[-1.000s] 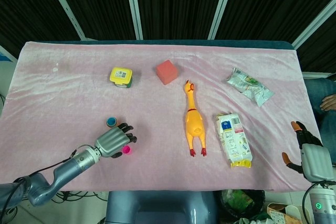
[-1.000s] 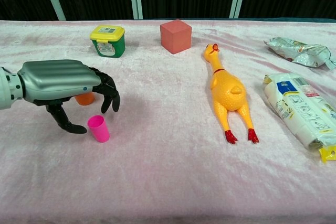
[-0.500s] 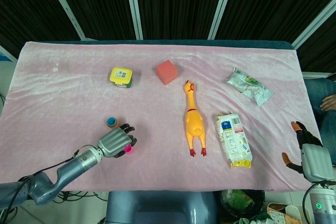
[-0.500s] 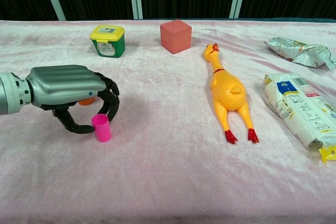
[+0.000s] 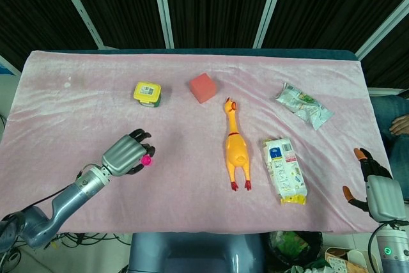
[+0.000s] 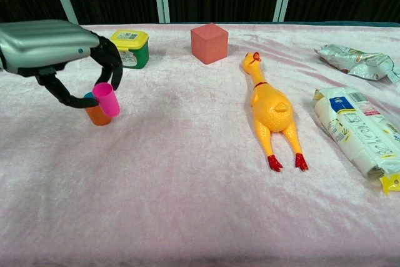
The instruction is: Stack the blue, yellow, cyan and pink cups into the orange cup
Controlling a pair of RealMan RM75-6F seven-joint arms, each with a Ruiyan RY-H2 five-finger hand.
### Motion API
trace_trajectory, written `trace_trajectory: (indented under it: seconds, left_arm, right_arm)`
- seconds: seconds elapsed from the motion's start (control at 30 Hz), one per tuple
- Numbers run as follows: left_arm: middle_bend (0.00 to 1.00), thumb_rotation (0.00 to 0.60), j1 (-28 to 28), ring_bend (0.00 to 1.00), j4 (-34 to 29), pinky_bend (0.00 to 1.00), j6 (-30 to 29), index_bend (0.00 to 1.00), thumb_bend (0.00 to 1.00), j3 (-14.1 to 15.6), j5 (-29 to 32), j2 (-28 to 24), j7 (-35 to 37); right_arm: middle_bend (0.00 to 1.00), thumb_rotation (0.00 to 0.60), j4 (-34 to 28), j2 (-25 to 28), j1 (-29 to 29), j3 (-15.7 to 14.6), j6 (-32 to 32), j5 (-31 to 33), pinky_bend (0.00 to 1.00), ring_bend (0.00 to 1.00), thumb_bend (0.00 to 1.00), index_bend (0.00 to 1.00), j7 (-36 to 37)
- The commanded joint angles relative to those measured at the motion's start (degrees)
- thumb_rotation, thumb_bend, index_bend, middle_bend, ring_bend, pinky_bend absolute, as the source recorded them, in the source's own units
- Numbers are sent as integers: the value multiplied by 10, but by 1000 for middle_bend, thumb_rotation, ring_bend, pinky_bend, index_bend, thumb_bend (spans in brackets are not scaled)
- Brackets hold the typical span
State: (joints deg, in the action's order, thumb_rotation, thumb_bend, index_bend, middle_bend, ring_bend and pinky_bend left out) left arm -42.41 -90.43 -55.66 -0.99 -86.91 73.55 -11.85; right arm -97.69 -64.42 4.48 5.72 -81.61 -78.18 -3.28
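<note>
Left hand pinches pink cup, lifted and tilted, just above orange cup.
Surface: pink cloth. Rubber chicken lies centre-right, white packet beside it, red cube and yellow-lidded green tub near far edge. Orange cup stands upright, blue rim showing inside. Right hand over the surface's near right corner, fingers apart, holding nothing.

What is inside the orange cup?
In the chest view a bit of blue rim shows at the top of the orange cup, so another cup sits in it. The left hand and its pink cup cover the rest.
</note>
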Motion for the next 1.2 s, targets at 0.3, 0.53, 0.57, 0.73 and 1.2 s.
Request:
trace_trajectory:
  seconds: [0.3, 0.53, 0.57, 0.73, 1.2]
  left_arm:
    - [561, 600, 18, 184, 16, 197, 9, 521, 338, -3, 39, -28, 30]
    - [560, 600, 16, 184, 72, 197, 11, 521, 338, -13, 40, 2, 80]
    - [559, 600, 15, 183, 78, 197, 10, 521, 338, -14, 37, 6, 86]
    - [559, 600, 11, 183, 104, 197, 12, 521, 337, -13, 27, 26, 101]
    - [554, 600, 9, 183, 128, 197, 33, 518, 338, -9, 39, 42, 93]
  right_arm:
    - [55, 600, -1, 0, 0, 0, -1, 0, 214, 160, 261, 35, 2]
    - [56, 600, -2, 0, -1, 0, 0, 1, 214, 160, 261, 36, 2]
    - [55, 600, -2, 0, -1, 0, 0, 2, 214, 160, 261, 36, 2]
    - [55, 600, -1, 1, 0, -1, 1, 1, 214, 160, 261, 35, 2]
    - [55, 600, -2, 1, 0, -1, 2, 1, 214, 160, 261, 36, 4]
